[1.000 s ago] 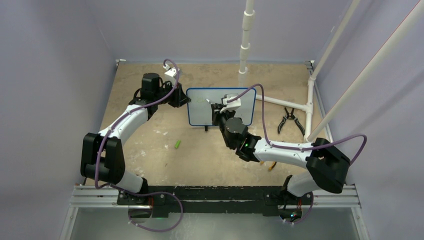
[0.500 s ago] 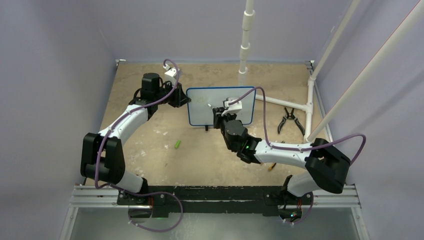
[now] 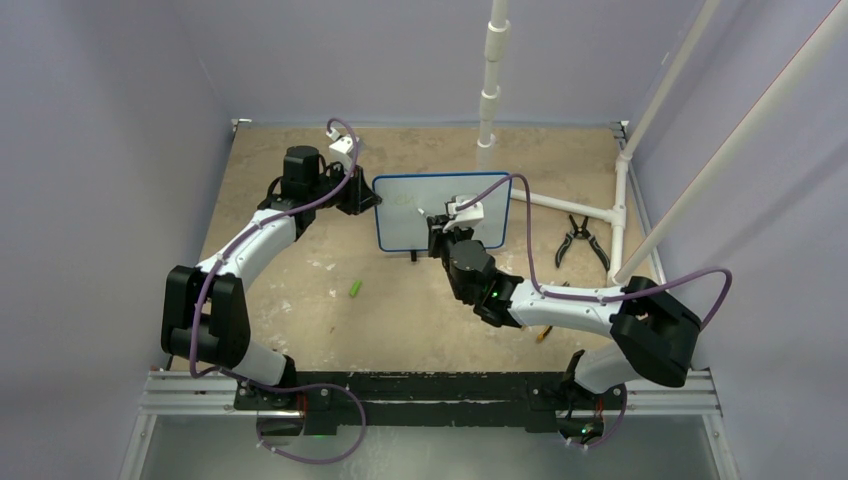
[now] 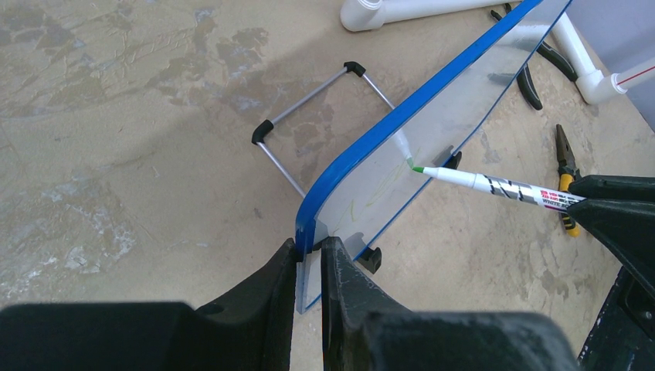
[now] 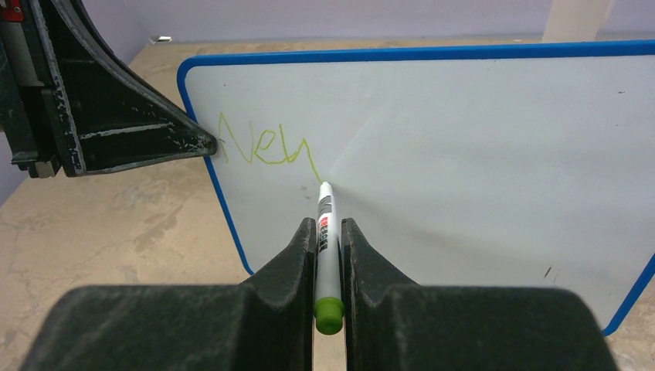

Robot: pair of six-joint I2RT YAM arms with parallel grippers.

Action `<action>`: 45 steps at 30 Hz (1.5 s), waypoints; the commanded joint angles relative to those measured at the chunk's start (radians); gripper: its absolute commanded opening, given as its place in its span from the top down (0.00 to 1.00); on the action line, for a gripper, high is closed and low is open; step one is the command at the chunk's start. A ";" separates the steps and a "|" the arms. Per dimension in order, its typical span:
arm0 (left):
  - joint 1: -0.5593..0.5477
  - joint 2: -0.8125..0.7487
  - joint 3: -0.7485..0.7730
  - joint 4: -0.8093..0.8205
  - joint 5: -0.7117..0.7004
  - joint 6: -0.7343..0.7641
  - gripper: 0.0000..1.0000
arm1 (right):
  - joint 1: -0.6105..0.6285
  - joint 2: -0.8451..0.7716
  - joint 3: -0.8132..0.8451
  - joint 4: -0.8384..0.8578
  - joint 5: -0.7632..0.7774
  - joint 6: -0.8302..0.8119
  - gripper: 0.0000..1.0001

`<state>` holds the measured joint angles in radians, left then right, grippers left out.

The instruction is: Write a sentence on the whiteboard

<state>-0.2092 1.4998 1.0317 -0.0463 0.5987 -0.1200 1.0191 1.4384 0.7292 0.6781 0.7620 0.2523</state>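
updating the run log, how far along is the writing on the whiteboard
Done: a few green letters sit at the top left of the whiteboard. In hand: the left gripper has its jaws clamped on the board's edge, and the right gripper holds the marker tip at the end of the last stroke. Left: most of the sentence; the rest of the board is blank.

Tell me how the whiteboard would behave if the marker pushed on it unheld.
It would probably tip or slide: the whiteboard stands nearly upright on a thin wire stand. It looks thin and light, so the marker could push it back. The left pincer clamping its edge likely steadies it.
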 commanded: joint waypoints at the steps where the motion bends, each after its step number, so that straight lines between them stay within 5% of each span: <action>1: 0.002 0.000 -0.009 0.025 0.018 -0.003 0.89 | -0.012 -0.034 0.046 0.056 0.071 -0.056 1.00; 27: 0.004 -0.009 -0.004 0.010 -0.001 0.001 0.87 | -0.011 -0.079 0.051 0.068 -0.042 -0.118 1.00; 32: 0.004 -0.022 0.008 -0.022 -0.044 0.012 0.73 | -0.011 -0.183 0.018 0.002 -0.193 -0.117 1.00; 41: 0.007 -0.057 0.013 -0.044 -0.076 0.033 0.31 | -0.032 -0.340 -0.048 -0.154 -0.297 -0.082 1.00; 45: 0.007 -0.105 0.014 -0.039 -0.077 0.039 0.24 | -0.104 -0.418 -0.104 -0.158 -0.350 -0.064 1.00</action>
<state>-0.2092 1.4765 1.0317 -0.1001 0.5270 -0.1074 0.9749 1.0920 0.6689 0.5507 0.4755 0.1684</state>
